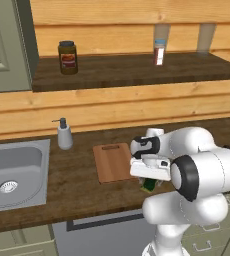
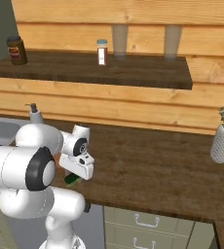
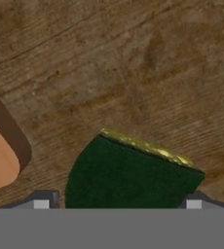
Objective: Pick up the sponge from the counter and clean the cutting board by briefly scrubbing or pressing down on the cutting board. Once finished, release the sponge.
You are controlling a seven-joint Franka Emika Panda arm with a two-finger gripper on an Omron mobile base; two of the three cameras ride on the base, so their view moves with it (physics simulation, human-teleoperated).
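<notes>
Jaws standing spread either side of the sponge point(image 3: 133, 177), just off the cutting board point(image 1: 113, 162) near the desk point(image 1: 87, 195) front edge, not visibly clamping it, so it is risking slipping free.

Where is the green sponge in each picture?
Left base view: the sponge peeks out under the robot's hand, right of the cutting board.
Right base view: low left, below the hand.
Hand view: bottom middle, between the fingertips.
Shared landmark: the cutting board.
</notes>
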